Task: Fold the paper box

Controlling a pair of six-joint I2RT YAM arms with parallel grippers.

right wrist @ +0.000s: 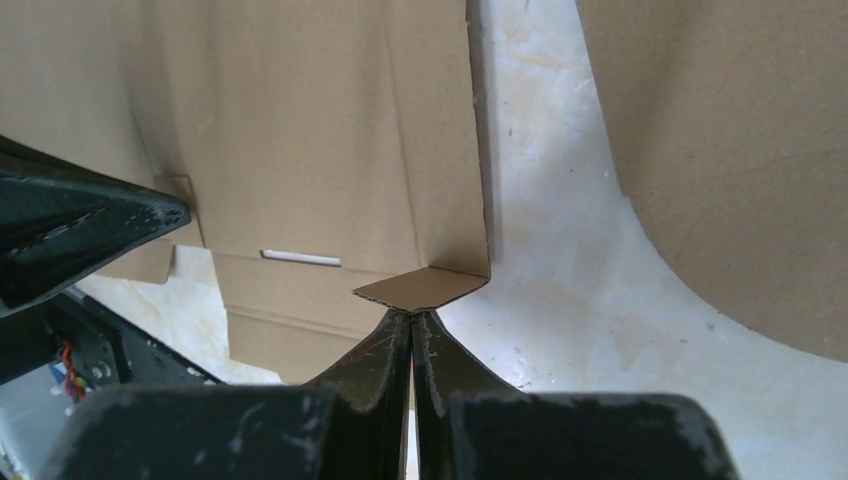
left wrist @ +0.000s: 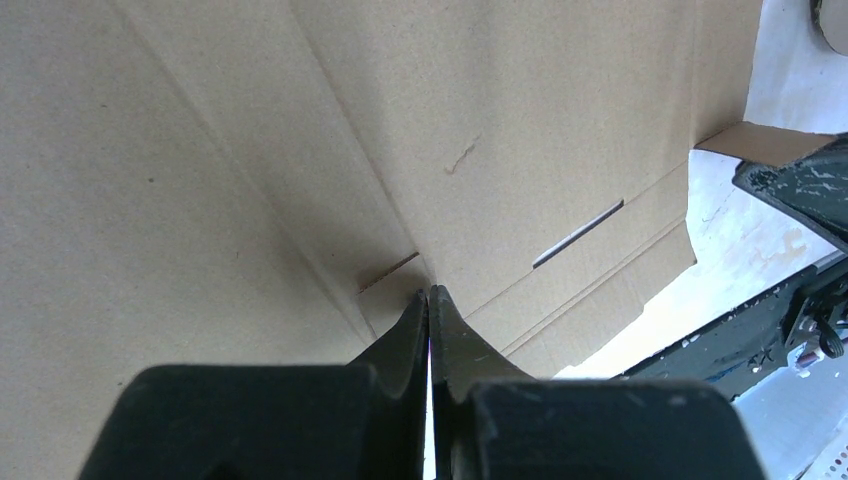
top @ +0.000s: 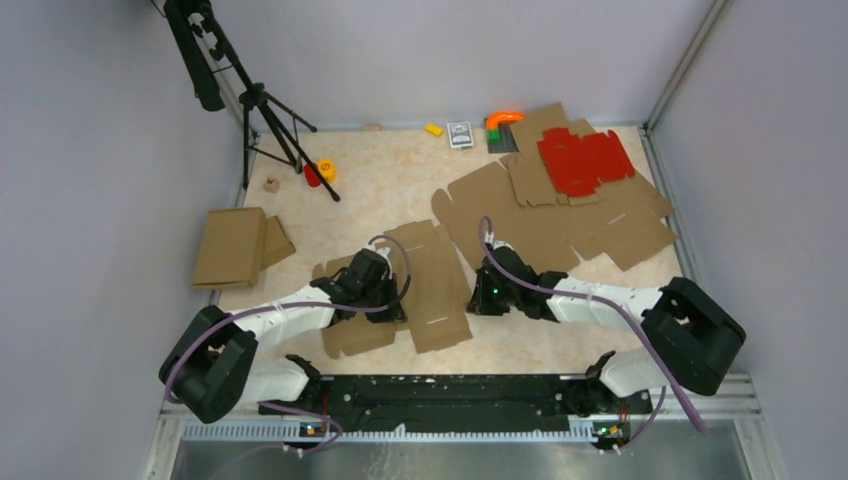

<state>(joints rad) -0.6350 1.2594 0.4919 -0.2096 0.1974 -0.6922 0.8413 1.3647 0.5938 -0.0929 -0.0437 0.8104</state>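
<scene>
Paper box (right wrist: 300,150) edge flap touches tip of closed right gripper (right wrist: 411,318).

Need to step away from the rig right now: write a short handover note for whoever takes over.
Left hand: shut, tips pressed at an inner crease of the paper box.
Right hand: shut, tips at a small corner flap on the box's right edge.
Box: middle of the table, between both hands.
Done: little; it lies mostly opened out, no walls closed up.
Left: nearly all the folding.
</scene>
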